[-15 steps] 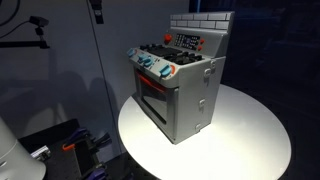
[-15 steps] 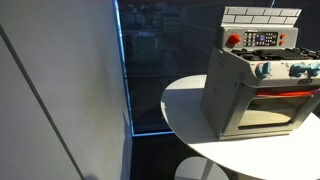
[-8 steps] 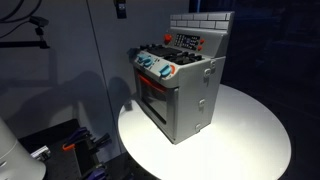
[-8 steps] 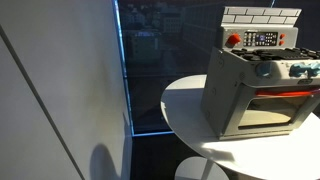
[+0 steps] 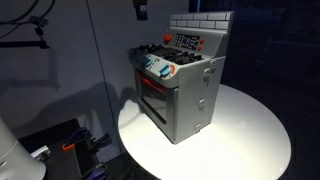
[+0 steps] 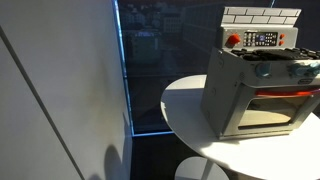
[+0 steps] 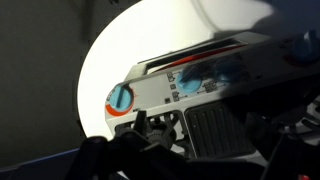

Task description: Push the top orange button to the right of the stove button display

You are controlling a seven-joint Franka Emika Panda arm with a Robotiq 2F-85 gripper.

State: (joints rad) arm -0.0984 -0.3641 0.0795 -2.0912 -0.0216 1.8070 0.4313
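The grey toy stove (image 5: 182,95) stands on a round white table (image 5: 250,140) and shows in both exterior views (image 6: 255,95). Its small dark button display (image 5: 188,42) sits on top below the white brick back, with orange-red buttons at its edge (image 6: 279,40). My gripper (image 5: 141,8) hangs high at the top edge, above and to the left of the stove, touching nothing. In the wrist view the blue-orange knobs (image 7: 120,97) show on the stove's front panel; my gripper's dark parts (image 7: 190,160) fill the bottom, too dark to read the jaws.
A dark glass wall (image 6: 165,60) stands behind the table. Dark clamps lie on the robot's stand beside the table. A camera stand (image 5: 38,25) is at the far left.
My gripper has moved right along the top of the exterior view, closer to above the stove. Its shadow on the wall has shifted right too.
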